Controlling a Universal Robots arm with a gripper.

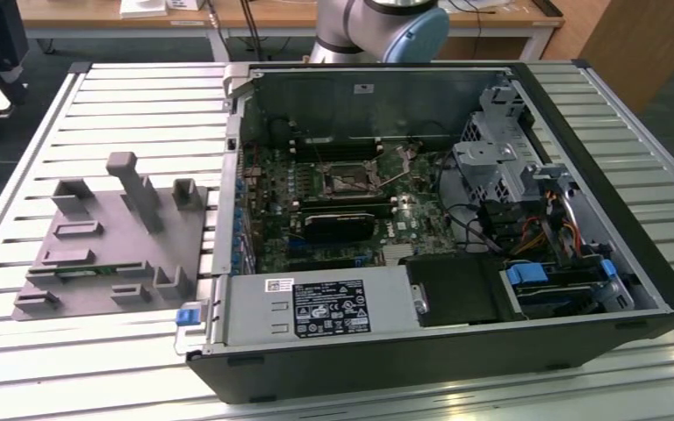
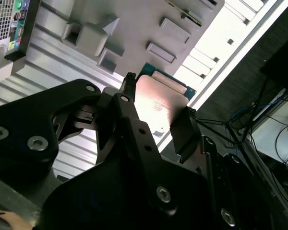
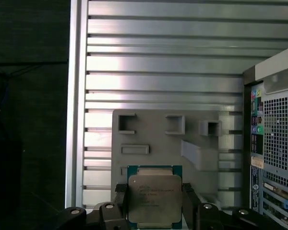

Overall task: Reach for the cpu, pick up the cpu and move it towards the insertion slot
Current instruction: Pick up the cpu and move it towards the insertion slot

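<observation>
Now the gripper (image 3: 154,210) clamps the cpu (image 3: 154,195); the insertion slot (image 1: 347,181) lies inside the case (image 1: 372,98).

We see a square cpu (image 3: 155,199) with a silver-grey metal top, faint dark print and a teal-green rim, between matte black fingers of a metal gripper (image 3: 154,190) dotted with silvery screws. The moulded plastic fixture tray (image 1: 80,263) is plain mid-grey. The ribbed aluminium table (image 1: 138,96) is pale silver, striped with dark grooves. The open computer case (image 1: 431,368) is black outside, with a dark green motherboard (image 1: 269,232). The square insertion slot (image 1: 347,181) is black, framed in silver. At the exterior view's right run orange wires (image 1: 544,230).
</observation>
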